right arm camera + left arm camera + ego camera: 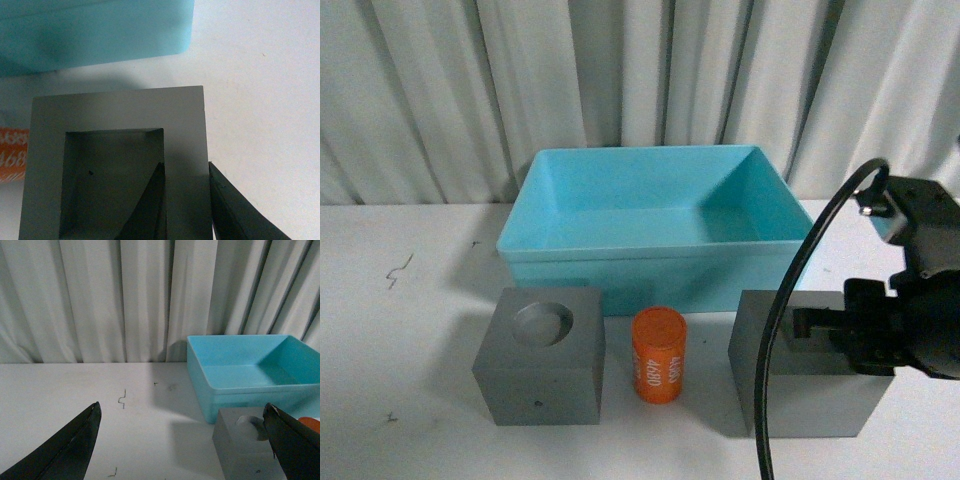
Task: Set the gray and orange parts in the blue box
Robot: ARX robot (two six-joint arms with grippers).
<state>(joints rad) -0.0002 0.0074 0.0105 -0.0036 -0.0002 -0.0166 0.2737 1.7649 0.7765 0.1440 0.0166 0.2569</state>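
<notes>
The blue box stands at the back of the white table. In front of it, in a row, are a gray cube with a round recess, an orange cylinder with white digits, and a gray cube with a square recess. My right gripper is shut on the right wall of the square-recess cube, one finger inside the recess and one outside. My left gripper is open above the table, left of the round-recess cube; it holds nothing and is out of the front view.
A pleated grey curtain hangs close behind the box. My right arm's black cable loops in front of the square-recess cube. The white table carries small dark marks at the left.
</notes>
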